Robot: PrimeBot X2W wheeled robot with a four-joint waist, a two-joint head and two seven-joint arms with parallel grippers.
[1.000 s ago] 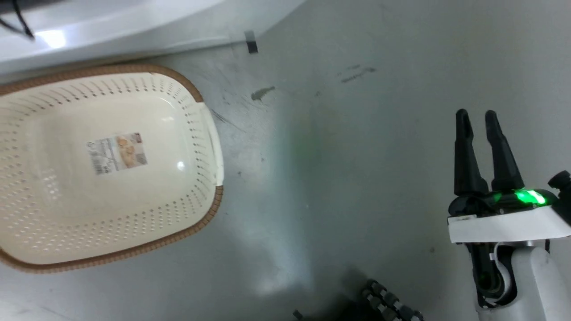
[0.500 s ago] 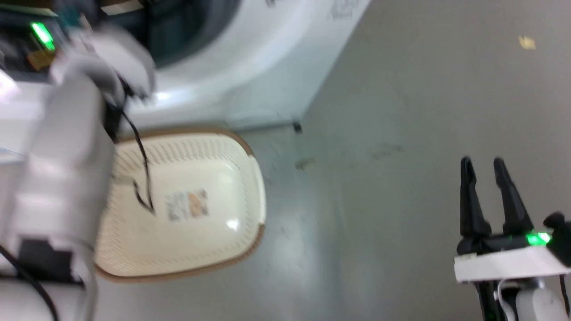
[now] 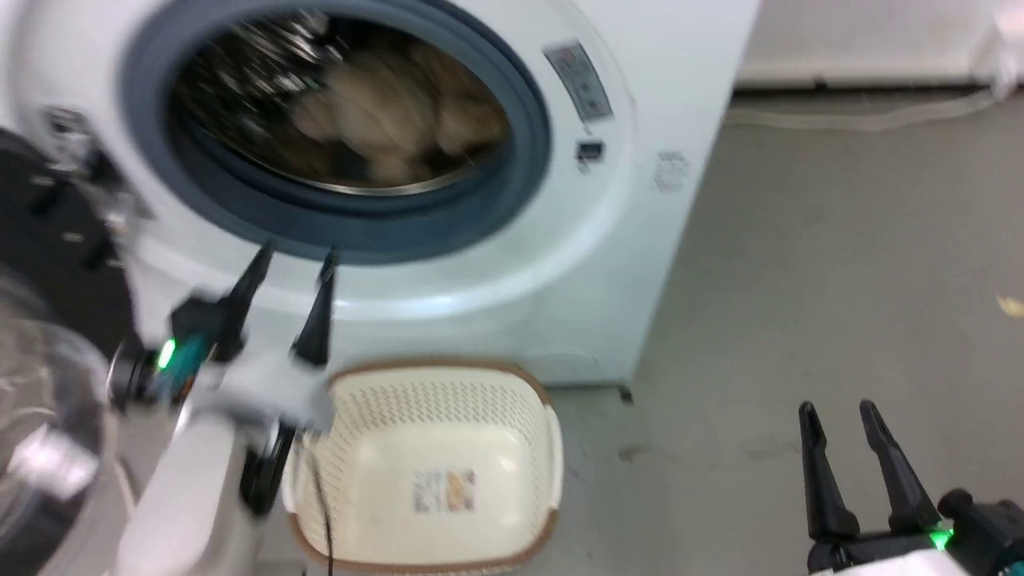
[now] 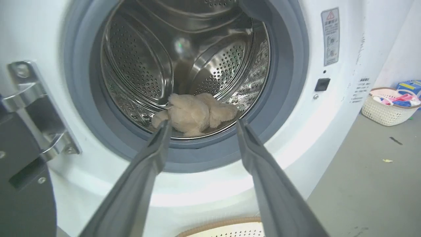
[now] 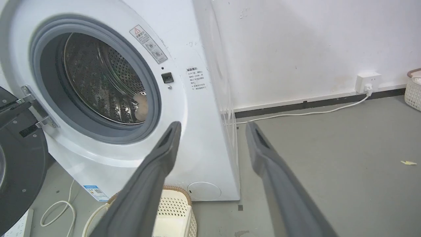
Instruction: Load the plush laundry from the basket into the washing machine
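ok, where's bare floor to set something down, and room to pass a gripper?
Free: the grey floor right of the white front-loading washing machine, up to the wall skirting. Also the drum above the cream-beige plush bundle. Crowded: under the opening, where the cream perforated brown-rimmed basket and left gripper sit; left of it, the black-framed door and white cables.
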